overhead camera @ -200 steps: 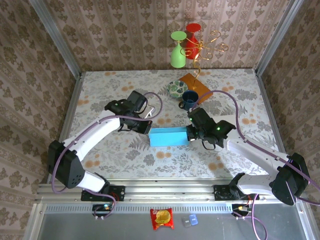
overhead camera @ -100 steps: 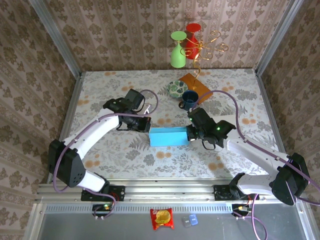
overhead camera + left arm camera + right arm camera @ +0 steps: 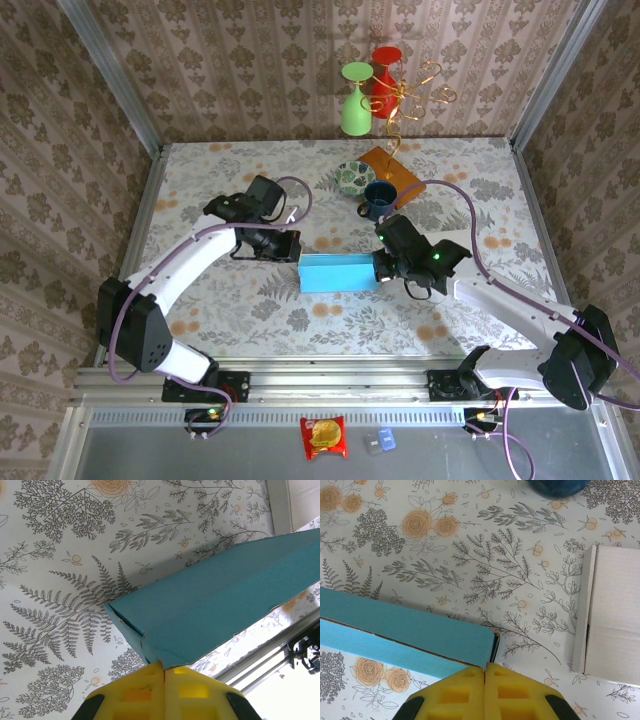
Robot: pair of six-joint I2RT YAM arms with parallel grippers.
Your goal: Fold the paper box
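blue box (image 3: 338, 272) is held up over the middle of the worktop (image 3: 200, 180), long side running left to right, with one arm at each end. left gripper (image 3: 164, 672) has its jaws pressed together on the thin card, tips right at the box's left end corner. right gripper (image 3: 485, 672) is the same: jaws together, holding the card, sitting at the right end corner.

what worries me: both only have a hold on the thing by its ends. it's light card held above a smooth cloth, so if one arm pushes harder than the other i'd guess the box buckles or twists instead of folding. that left corner already looks a bit creased with a seam gaping, so a poke there could crush it rather than tuck the flap. the right end shows a dark gap too, so that flap probably isn't seated and could spring back out.

there's also a white carton (image 3: 612, 615) just right of the box and a mug (image 3: 379, 197) behind it, so a hard shove could run it into either.
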